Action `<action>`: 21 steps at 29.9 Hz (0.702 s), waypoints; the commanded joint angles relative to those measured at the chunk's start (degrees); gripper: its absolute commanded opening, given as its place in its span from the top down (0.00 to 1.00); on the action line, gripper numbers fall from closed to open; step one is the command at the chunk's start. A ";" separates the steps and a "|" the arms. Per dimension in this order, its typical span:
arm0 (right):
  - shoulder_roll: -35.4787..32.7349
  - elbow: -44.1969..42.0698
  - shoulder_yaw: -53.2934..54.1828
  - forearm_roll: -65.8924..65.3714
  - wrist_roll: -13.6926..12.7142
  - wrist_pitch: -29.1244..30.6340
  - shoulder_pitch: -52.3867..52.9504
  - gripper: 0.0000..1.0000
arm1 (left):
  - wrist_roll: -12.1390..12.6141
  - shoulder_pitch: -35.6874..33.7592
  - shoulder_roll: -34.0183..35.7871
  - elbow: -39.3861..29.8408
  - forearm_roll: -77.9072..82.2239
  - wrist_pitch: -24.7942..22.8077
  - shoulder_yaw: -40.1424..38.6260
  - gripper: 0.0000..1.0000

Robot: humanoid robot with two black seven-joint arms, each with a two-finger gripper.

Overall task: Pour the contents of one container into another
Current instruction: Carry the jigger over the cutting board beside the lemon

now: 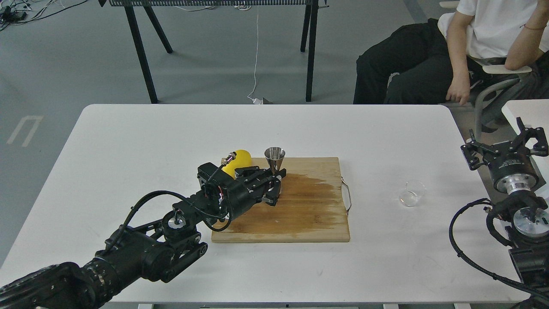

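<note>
Left gripper [274,185] clamps the upright steel jigger [274,159] over the cutting board [300,210]; right gripper [506,143], jaws spread empty, sits beyond the glass cup [412,193].

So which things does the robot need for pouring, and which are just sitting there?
For the job:
glass cup
steel jigger, held in the left gripper
right gripper, open and empty

Just lying about:
lemon
cutting board

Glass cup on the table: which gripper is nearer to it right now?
Right. The right gripper hangs open just beyond the glass cup, off the table's right edge. The left gripper is over the cutting board, shut on the jigger.
</note>
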 commanded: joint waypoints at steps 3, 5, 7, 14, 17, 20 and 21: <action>-0.01 0.00 -0.06 0.00 0.00 0.00 0.01 0.00 | 0.77 -0.59 -0.65 0.98 0.00 -0.03 1.22 0.95; -0.01 0.00 -0.06 -0.09 0.00 0.00 -0.08 0.00 | 1.29 -0.59 -0.65 0.90 0.00 -0.03 1.22 0.94; -0.01 0.00 -0.06 0.00 0.00 0.00 -0.08 0.00 | 1.91 -0.59 -0.65 0.90 0.00 -0.03 1.22 0.93; -0.01 0.00 -0.06 -0.09 0.00 0.00 -0.08 0.00 | 2.00 -0.06 -0.65 1.07 0.00 -0.12 1.40 0.88; -0.01 0.00 -0.06 0.00 0.00 0.00 -0.26 0.00 | 2.09 -0.42 -0.65 0.98 0.00 -0.12 1.93 0.83; -0.01 0.00 0.03 0.00 0.00 0.00 -0.61 0.00 | 2.17 -0.50 -0.65 0.72 0.00 -0.12 1.84 0.68; -0.01 0.00 0.03 0.00 0.00 0.00 -0.69 0.00 | 2.17 -0.42 -0.65 0.63 0.00 -0.12 1.84 0.66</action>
